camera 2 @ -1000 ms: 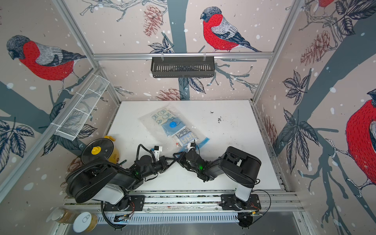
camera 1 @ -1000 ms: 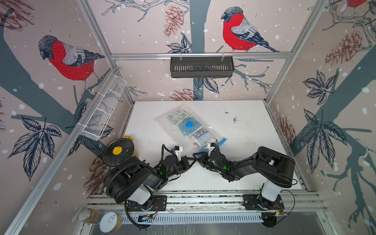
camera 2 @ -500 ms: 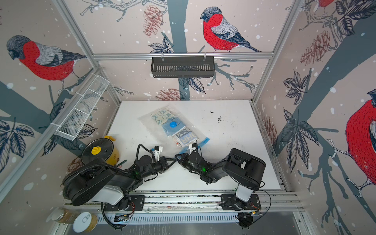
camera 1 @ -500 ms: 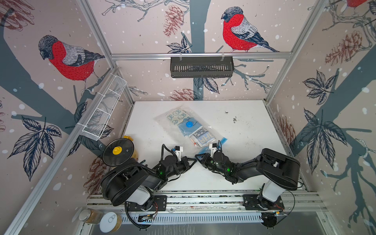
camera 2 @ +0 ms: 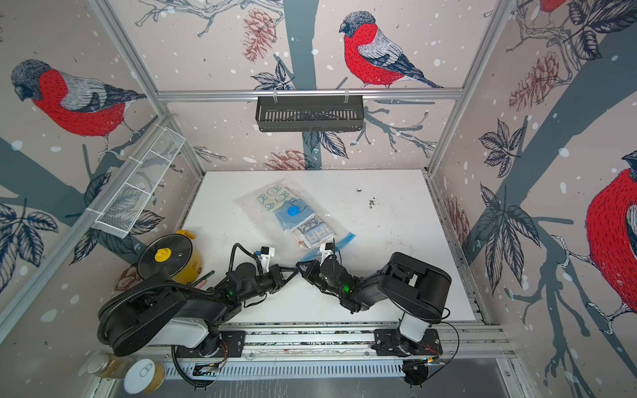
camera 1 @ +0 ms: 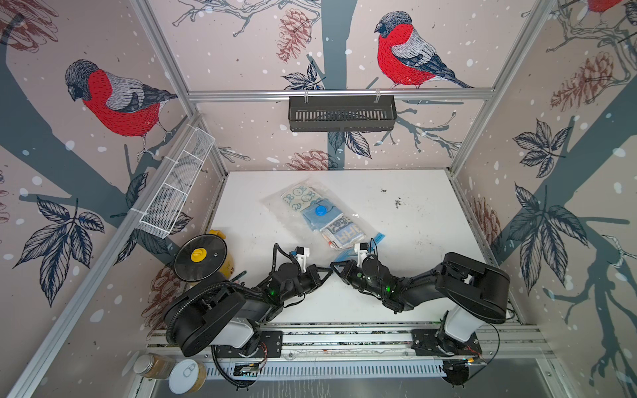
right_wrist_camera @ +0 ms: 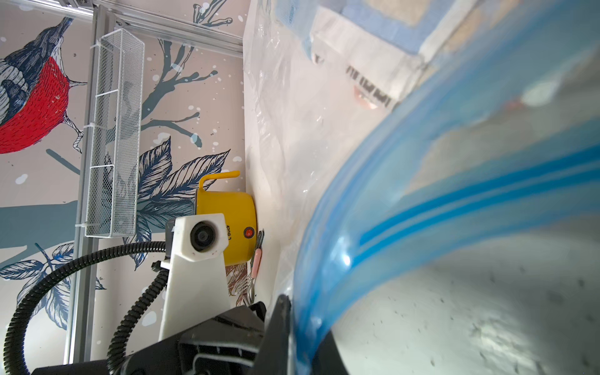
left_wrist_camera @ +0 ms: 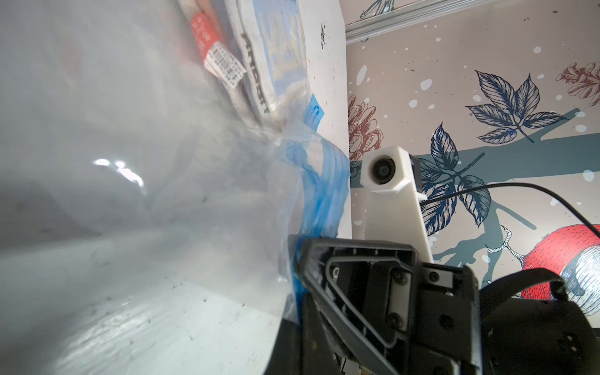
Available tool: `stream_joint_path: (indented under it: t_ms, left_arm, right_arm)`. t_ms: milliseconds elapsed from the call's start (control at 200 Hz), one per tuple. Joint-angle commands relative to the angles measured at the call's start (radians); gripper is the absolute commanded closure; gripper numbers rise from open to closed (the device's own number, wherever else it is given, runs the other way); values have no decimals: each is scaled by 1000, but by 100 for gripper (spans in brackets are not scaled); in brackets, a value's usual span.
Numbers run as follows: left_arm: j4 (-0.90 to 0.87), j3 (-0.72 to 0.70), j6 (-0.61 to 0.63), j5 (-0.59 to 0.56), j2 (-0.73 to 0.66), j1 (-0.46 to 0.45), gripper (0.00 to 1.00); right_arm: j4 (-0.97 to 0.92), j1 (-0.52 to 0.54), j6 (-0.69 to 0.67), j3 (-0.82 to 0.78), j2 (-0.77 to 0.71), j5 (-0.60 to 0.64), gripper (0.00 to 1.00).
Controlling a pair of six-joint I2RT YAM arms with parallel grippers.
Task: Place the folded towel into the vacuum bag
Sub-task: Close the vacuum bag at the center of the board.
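The clear vacuum bag (camera 1: 350, 220) lies slantwise on the white table (camera 1: 413, 275), its round blue valve cap (camera 1: 320, 209) facing up. A folded towel (camera 1: 343, 236) with black and blue print sits inside near the bag's mouth, and other folded cloths lie deeper in. The blue zip strip (right_wrist_camera: 422, 201) at the mouth is lifted and bowed. My left gripper (camera 1: 328, 271) and right gripper (camera 1: 334, 266) meet tip to tip at the near corner of the mouth. Each is shut on the blue strip (left_wrist_camera: 324, 181), seen in both wrist views.
A yellow pot (camera 1: 220, 262) with a glass lid (camera 1: 200, 256) stands at the table's left edge, a pink-handled fork (right_wrist_camera: 255, 266) beside it. A white wire basket (camera 1: 175, 193) hangs on the left wall and a black basket (camera 1: 341, 113) on the back rail. Jars (camera 1: 188, 375) stand below the front rail.
The right gripper's jaws have closed onto the bag's blue strip, and its arm has shifted slightly to the right. The left arm's elbow has moved left and toward the front, its fingers staying in place.
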Motion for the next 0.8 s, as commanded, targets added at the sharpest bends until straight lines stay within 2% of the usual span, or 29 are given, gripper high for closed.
stream_joint_path:
  t_ms: [0, 455, 795]
  left_arm:
    - [20, 3, 29, -20, -26, 2, 100]
    - [-46, 3, 70, -15, -108, 2, 100]
    - [-61, 0, 74, -14, -112, 7, 100]
  right_arm:
    - [-27, -2, -9, 0, 7, 11, 100]
    - [-252, -46, 105, 26, 15, 156, 100]
    - [-294, -67, 150, 14, 32, 212, 100]
